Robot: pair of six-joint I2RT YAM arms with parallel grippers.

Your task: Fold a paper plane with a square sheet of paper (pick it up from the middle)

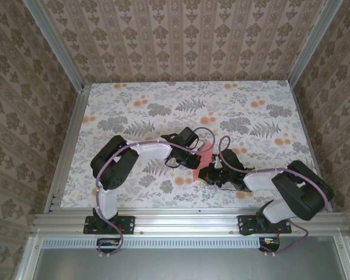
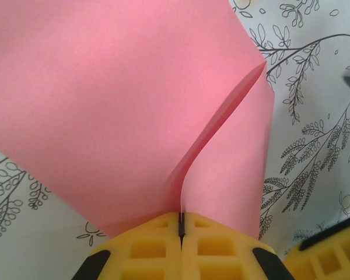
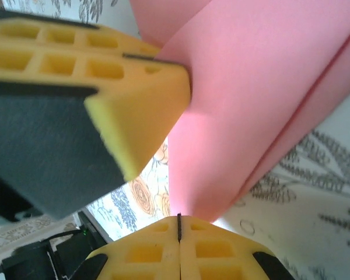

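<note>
The pink-red sheet of paper is folded into layers and held up off the table between both arms. My left gripper is shut on its lower edge, where a curved flap rises from the seam of the yellow fingers. My right gripper is shut on a narrow tip of the same paper. The left gripper's yellow fingers sit close at the upper left in the right wrist view. From above, the left gripper and right gripper nearly touch, with the paper between them.
The floral tablecloth covers the table, with orange flower prints near the grippers. Aluminium frame rails run along the near edge and the sides. Patterned walls close in the back and both sides.
</note>
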